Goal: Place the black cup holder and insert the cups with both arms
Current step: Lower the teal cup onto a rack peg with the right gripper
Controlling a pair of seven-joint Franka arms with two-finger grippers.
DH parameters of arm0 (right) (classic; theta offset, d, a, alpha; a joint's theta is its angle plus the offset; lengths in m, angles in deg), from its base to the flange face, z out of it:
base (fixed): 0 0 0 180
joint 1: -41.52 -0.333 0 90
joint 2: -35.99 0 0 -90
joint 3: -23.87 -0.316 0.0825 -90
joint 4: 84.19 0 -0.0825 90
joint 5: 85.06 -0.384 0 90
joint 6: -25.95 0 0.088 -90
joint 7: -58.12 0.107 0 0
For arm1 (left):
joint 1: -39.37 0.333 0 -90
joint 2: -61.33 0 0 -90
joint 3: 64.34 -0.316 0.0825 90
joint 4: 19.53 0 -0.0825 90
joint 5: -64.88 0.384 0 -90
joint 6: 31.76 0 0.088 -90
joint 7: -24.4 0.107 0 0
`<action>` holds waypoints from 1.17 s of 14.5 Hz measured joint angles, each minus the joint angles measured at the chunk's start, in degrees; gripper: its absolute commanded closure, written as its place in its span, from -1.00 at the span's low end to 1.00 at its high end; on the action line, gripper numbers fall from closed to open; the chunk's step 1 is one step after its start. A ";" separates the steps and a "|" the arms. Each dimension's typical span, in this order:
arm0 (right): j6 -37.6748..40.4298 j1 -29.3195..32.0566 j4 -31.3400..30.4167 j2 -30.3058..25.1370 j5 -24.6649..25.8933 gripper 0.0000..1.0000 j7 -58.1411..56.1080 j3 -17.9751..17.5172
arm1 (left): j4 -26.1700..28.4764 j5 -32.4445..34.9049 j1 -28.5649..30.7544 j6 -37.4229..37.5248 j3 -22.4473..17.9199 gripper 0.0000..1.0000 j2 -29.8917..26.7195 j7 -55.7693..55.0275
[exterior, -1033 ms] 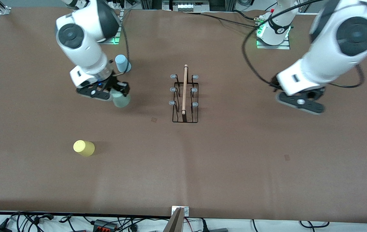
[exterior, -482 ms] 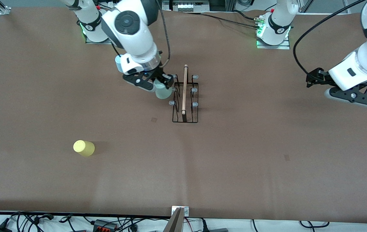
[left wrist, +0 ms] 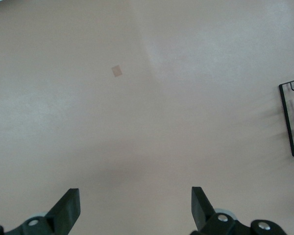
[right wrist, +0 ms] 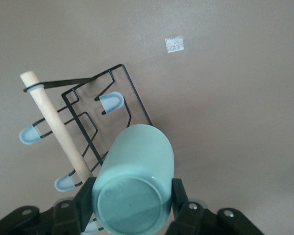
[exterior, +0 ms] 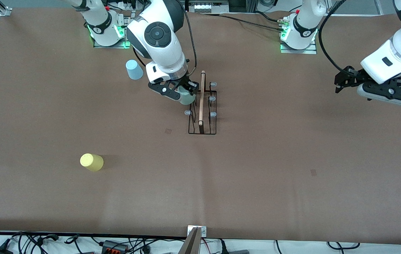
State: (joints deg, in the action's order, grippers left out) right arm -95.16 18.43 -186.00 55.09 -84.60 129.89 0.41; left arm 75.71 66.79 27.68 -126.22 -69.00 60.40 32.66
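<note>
The black cup holder (exterior: pixel 202 131) stands upright in the middle of the table, its wooden rod (exterior: pixel 201 98) along the top. My right gripper (exterior: pixel 183 93) is shut on the pale green cup (exterior: pixel 187 98), which hangs bottom up over the prongs on the right arm's side of the rack. In the right wrist view the green cup (right wrist: pixel 137 171) sits between both fingers (right wrist: pixel 179 196), close beside the rod (right wrist: pixel 54 122) and the wire holder (right wrist: pixel 132 105). The light blue cup (exterior: pixel 134 70) and yellow cup (exterior: pixel 91 162) stand on the table. My left gripper (exterior: pixel 385 93) waits open and empty (left wrist: pixel 134 210).
Two small tape marks (exterior: pixel 168 131) (exterior: pixel 313 172) lie on the brown table cover. The arm bases (exterior: pixel 297 35) stand along the table's edge farthest from the front camera. Cables (exterior: pixel 116 245) run along the nearest edge. In the left wrist view a corner of the holder (left wrist: pixel 285 117) shows.
My right gripper has carried the green cup from beside the blue cup across to the holder's prongs. The left arm has drawn away from the holder toward its own end of the table.
</note>
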 measured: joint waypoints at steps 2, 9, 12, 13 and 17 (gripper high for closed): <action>1.15 -0.41 0.02 -0.04 -0.19 0.55 0.13 -0.44 | 1.03 0.03 -0.19 -0.09 -1.01 -1.00 -0.90 0.01; 6.04 -0.85 0.25 -1.04 -0.34 0.55 2.06 -2.41 | 1.74 0.03 -0.48 -0.12 -1.94 -1.00 -0.98 0.06; 6.30 -0.85 -0.30 -1.03 -0.34 0.55 2.13 -2.49 | 1.74 0.03 -0.59 -0.12 -1.94 -1.00 -0.98 0.04; 6.29 -0.85 -0.40 -1.03 -0.34 0.55 2.13 -2.49 | 1.74 0.03 -0.59 -0.12 -1.94 -1.00 -0.98 0.04; 3.66 -0.85 -1.39 -1.03 -0.34 0.55 2.13 -2.49 | 1.91 0.03 -0.48 -0.11 -2.05 -1.00 -0.91 0.04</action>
State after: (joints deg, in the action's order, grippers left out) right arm -91.51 17.58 -187.39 54.07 -84.93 132.02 -2.08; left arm 77.61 66.82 27.20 -126.34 -71.05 59.48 32.70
